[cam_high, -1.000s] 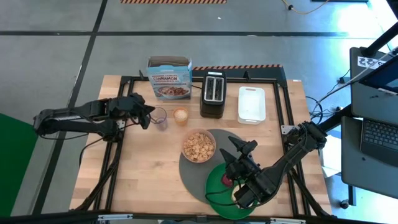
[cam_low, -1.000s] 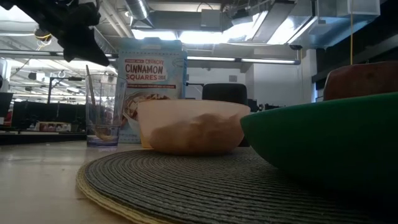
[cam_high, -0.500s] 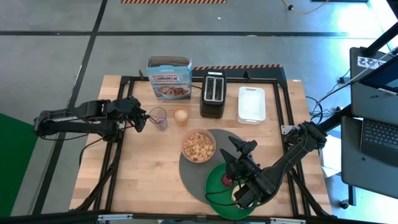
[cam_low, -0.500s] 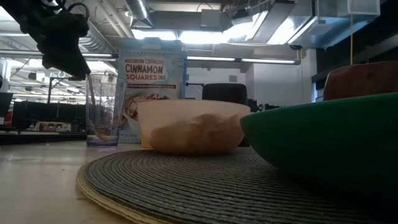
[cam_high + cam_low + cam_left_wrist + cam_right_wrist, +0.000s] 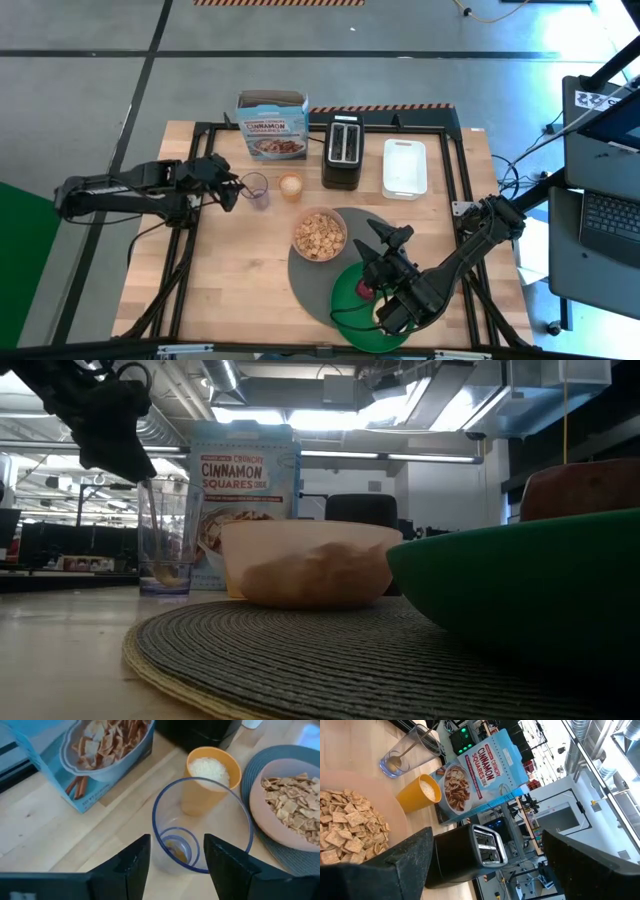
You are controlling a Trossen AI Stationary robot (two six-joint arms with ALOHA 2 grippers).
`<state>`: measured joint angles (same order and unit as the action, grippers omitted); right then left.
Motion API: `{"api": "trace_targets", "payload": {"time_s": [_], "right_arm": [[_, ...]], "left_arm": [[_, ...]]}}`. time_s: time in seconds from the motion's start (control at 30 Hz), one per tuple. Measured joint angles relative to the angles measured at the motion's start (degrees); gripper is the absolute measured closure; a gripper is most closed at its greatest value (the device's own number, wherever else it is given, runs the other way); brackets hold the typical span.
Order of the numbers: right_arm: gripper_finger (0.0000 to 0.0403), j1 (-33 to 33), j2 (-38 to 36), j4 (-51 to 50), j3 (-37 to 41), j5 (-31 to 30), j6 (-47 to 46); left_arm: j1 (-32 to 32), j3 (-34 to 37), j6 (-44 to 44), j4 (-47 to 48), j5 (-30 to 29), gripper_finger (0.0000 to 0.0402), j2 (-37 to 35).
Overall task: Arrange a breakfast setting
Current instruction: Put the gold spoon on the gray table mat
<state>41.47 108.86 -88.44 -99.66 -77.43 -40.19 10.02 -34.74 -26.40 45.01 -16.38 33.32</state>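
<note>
A small spoon (image 5: 412, 747) stands in a clear glass (image 5: 256, 189), its bowl on the glass's bottom (image 5: 175, 852) and its handle leaning on the rim (image 5: 148, 510). My left gripper (image 5: 228, 184) is open at the left side of the glass's rim (image 5: 176, 840). The pinkish bowl (image 5: 319, 235), full of cereal, and the green plate (image 5: 345, 295) sit on the grey placemat (image 5: 305, 270). A red apple (image 5: 365, 291) lies on the plate. A tan bagel (image 5: 580, 490) shows above the plate's rim. My right gripper (image 5: 385, 240) is open above the plate. My left gripper's open fingers (image 5: 135, 865) stand at the glass's rim (image 5: 160, 820) on its left side, slanting down from the table's left. I cannot tell whether they touch the glass or the spoon's handle.
An orange cup (image 5: 290, 186) stands right of the glass. A cereal box (image 5: 272, 125), the black toaster (image 5: 342, 150) and the white tray (image 5: 404, 167) line the far edge. Bare wood lies at the near left.
My left gripper has drawn back from above the glass toward the table's left edge and come down a little, then edged back toward the glass's rim. The glass and spoon have stayed put.
</note>
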Motion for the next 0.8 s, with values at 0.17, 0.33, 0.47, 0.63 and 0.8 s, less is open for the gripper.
{"api": "trace_targets", "payload": {"time_s": [0.17, 0.33, 0.47, 0.63, 0.8], "right_arm": [[0.0062, -0.02, 0.0, 0.0, 0.0, 0.0, 0.0], [0.0062, -0.02, 0.0, 0.0, 0.0, -0.02, 0.0], [0.0062, -0.02, 0.0, 0.0, 0.0, -0.02, 0.0], [0.0062, -0.02, 0.0, -0.02, 0.0, 0.02, 0.0], [0.0062, -0.02, 0.0, 0.0, 0.0, 0.02, 0.0]], "left_arm": [[0.0, 0.0, -0.01, 0.0, 0.09, 0.0243, 2.0], [0.0, 0.04, 0.22, -1.55, -0.16, 0.0266, 3.1], [0.0, 0.04, 1.47, -3.28, -0.88, 0.0273, 3.1], [0.02, 0.04, 1.48, -4.04, -0.9, 0.0273, 3.1], [0.0, 0.04, 1.48, -3.98, -0.92, 0.0273, 3.1]]}}
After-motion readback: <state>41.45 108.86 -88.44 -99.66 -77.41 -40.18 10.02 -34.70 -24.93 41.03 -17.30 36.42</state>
